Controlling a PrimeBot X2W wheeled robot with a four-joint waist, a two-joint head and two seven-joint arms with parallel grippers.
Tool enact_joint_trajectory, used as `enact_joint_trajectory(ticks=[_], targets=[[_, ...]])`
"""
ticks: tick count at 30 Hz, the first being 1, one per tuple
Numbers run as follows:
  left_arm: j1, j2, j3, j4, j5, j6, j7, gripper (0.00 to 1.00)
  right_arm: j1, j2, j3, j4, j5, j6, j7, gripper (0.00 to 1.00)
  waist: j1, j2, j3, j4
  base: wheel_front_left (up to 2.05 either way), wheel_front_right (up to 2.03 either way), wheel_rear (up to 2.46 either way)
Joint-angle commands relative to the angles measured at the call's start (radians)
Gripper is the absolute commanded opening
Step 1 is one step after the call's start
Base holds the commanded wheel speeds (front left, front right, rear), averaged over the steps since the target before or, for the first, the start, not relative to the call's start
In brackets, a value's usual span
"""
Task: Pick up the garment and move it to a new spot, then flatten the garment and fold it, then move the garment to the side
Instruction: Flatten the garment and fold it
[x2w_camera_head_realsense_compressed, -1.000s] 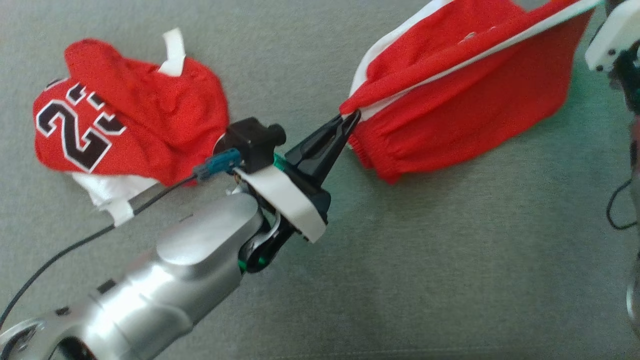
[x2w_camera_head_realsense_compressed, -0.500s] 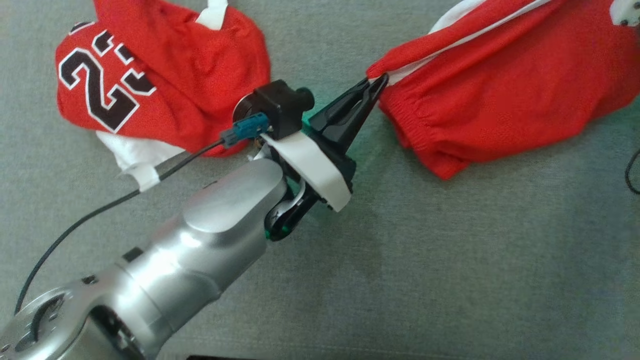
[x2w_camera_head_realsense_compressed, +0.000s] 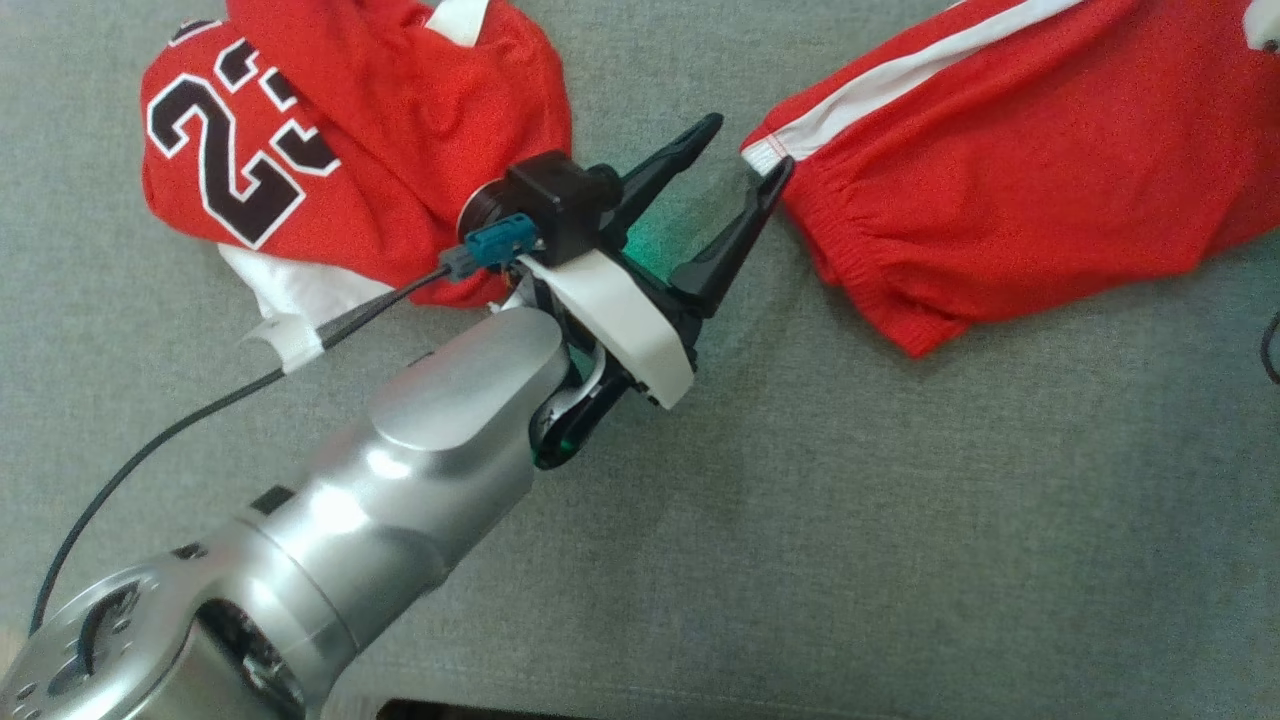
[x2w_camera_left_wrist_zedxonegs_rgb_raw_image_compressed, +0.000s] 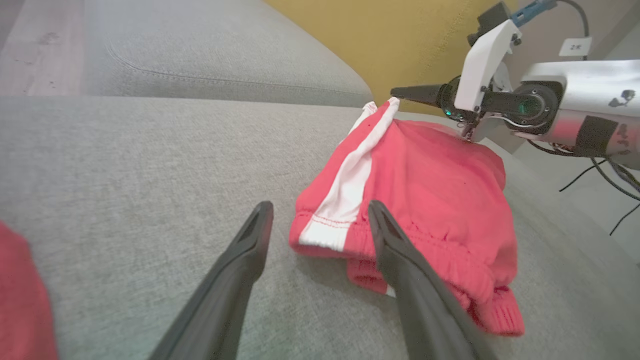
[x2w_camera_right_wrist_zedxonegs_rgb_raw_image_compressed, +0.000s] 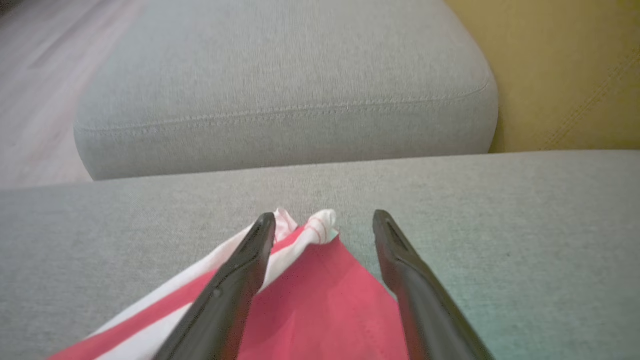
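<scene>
The red shorts (x2w_camera_head_realsense_compressed: 1000, 180) are laid out on the grey sofa cushion (x2w_camera_head_realsense_compressed: 900, 520), apart from a red numbered jersey (x2w_camera_head_realsense_compressed: 400, 130). The left gripper (x2w_camera_head_realsense_compressed: 748, 145) is seen at the waistband corner with its fingers spread wide, nothing being clasped. The fingers of the right gripper (x2w_camera_right_wrist_zedxonegs_rgb_raw_image_compressed: 324, 215) are likewise parted, poised over the white-striped far corner of the shorts.

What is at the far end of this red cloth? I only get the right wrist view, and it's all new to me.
Observer: The left arm. Its jaws stand open at a corner of the shorts.
Operator: Shorts! Is anything else lying there?
Observer: A crumpled red jersey with a black number lies on the couch, on that arm's other side and apart from the shorts.
</scene>
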Motion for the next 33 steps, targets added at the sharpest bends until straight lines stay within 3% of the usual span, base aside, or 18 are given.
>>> enact_joint_trajectory(ticks=[1,6,13,18,24,27,28,33], targets=[[-0.021,0.019,0.032,-0.009,0.007,-0.002,-0.016,1.0,-0.037,0.007,-0.007,-0.025,-0.003,-0.001,-0.025,1.0,0.0,0.0001,-0.023,-0.009,0.0,0.0,0.0],[0.003,0.054,0.08,0.007,0.019,0.016,-0.02,1.0,-0.032,0.036,-0.018,0.002,0.021,-0.001,-0.099,1.0,0.0,0.0001,-0.085,-0.045,0.0,0.0,0.0],[0.061,0.118,0.267,-0.089,0.117,0.065,-0.02,1.0,-0.015,0.083,0.055,0.021,0.107,-0.001,-0.251,1.0,0.0,0.0001,-0.169,-0.1,0.0,0.0,0.0],[0.159,0.167,0.453,-0.216,0.289,0.17,-0.021,1.0,0.045,0.141,0.187,-0.013,0.232,-0.001,-0.352,1.0,0.0,0.0001,-0.236,-0.143,0.0,0.0,0.0],[0.349,0.188,0.622,-0.349,0.454,0.269,-0.021,1.0,0.259,0.173,0.368,-0.219,0.438,-0.001,-0.374,1.0,0.0,0.0001,-0.314,-0.18,0.0,0.0,0.0],[0.448,0.193,0.673,-0.391,0.512,0.29,-0.021,1.0,0.414,0.17,0.416,-0.383,0.525,-0.001,-0.374,1.0,0.0,0.0001,-0.342,-0.192,0.0,0.0,0.0],[0.518,0.185,0.709,-0.411,0.531,0.298,-0.021,1.0,0.529,0.17,0.433,-0.479,0.559,-0.001,-0.374,1.0,0.0,0.0001,-0.357,-0.197,0.0,0.0,0.0],[0.683,0.153,0.774,-0.433,0.569,0.3,-0.021,1.0,0.798,0.175,0.441,-0.655,0.538,-0.001,-0.375,1.0,0.0,0.0001,-0.377,-0.204,0.0,0.0,0.0]])
